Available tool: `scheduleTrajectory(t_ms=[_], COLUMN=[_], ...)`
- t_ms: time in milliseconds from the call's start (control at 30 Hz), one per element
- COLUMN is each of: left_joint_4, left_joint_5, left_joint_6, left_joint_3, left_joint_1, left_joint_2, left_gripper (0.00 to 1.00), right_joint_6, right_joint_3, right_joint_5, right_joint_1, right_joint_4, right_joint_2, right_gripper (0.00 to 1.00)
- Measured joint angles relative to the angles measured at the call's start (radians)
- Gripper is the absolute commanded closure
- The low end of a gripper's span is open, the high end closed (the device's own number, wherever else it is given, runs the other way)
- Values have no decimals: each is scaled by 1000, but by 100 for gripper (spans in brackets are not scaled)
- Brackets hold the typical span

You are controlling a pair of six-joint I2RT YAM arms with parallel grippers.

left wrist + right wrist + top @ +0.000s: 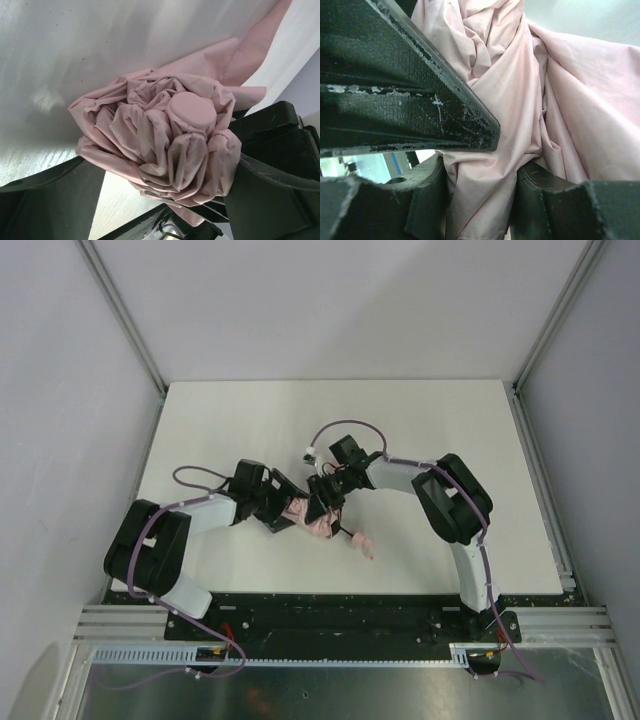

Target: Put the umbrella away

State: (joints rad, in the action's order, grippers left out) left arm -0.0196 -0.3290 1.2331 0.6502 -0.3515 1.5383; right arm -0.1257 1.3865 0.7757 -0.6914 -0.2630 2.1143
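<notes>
The pale pink umbrella [318,524] lies folded and bunched in the middle of the white table, its small pink handle [364,544] pointing toward the near right. My left gripper [291,512] stands open around the fabric end. In the left wrist view the crumpled canopy [150,135] with its round cap [191,111] sits between the spread fingers, and bare table shows beside the left finger [50,200]. My right gripper [326,502] is shut on a fold of the umbrella's fabric [490,190], pinched between its two pads.
The white table [220,420] is walled by grey panels and metal rails at the left, back and right. Both arms meet at the centre, their fingers close together; the left gripper's finger [395,80] crosses the right wrist view.
</notes>
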Motion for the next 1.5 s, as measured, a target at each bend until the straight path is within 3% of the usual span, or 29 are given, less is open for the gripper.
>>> scheduleTrajectory(t_ms=[267, 333, 500, 633, 867, 1133, 1367, 1500], left_joint_4=[26, 31, 57, 75, 93, 98, 84, 74], left_joint_5=[-14, -13, -10, 1, 19, 28, 30, 31], left_joint_6=[35, 44, 57, 57, 50, 50, 51, 52], left_joint_3=[23, 23, 21, 15, 0, -10, -14, -14], left_joint_1=[-14, -16, -16, -18, -19, -21, -21, -21], left_joint_2=[53, 51, 49, 49, 38, 28, 17, 13], left_gripper=[67, 76, 94, 98, 100, 100, 100, 100], right_joint_6=[-12, -9, 6, 13, 56, 171, 276, 343], right_joint_3=[21, 36, 90, 124, 115, -53, -141, -142], right_joint_5=[108, 109, 74, -11, -296, -742, -1122, -1287], right_joint_1=[37, 38, 36, 25, -39, -233, -424, -461], right_joint_4=[-40, -64, -149, -210, -252, -113, 33, 127], right_joint_2=[40, 46, 59, 48, -113, -380, -300, -199], right_gripper=[100, 99, 66, 36, 12, 8, 9, 19])
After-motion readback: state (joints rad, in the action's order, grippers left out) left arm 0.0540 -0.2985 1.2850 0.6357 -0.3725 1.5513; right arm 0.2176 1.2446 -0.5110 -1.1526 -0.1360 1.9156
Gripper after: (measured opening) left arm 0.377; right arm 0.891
